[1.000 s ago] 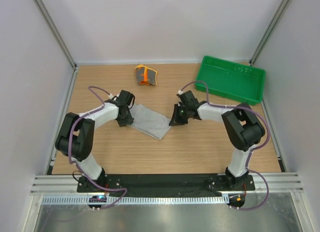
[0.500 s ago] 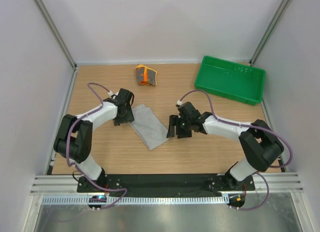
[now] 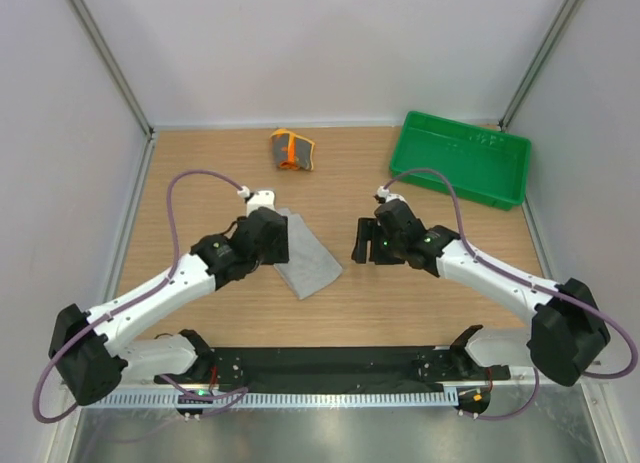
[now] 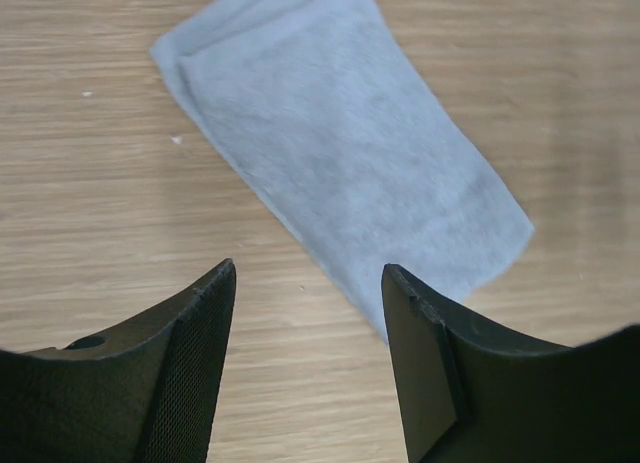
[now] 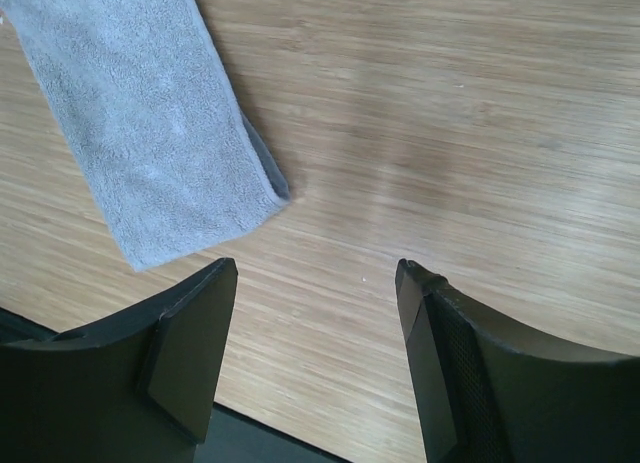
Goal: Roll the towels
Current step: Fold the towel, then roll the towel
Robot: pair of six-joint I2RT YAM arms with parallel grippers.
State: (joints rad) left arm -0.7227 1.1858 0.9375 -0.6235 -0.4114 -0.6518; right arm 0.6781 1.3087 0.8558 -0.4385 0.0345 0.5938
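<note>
As both arms let go and pull back, the grey towel [image 3: 315, 263] lies flat, folded into a strip, on the worktop [image 3: 420, 308] between them. Left gripper [image 4: 308, 273] and right gripper [image 5: 317, 268] are spread, empty. Fold looks done; rolling's next.

White-and-black arms [image 3: 150, 293] trail purple cables [image 3: 200, 173].

We see a pale wooden desk [image 3: 200, 163] enclosed by plain white walls [image 3: 320, 53] with metal corner posts [image 3: 107, 58], evenly lit.
</note>
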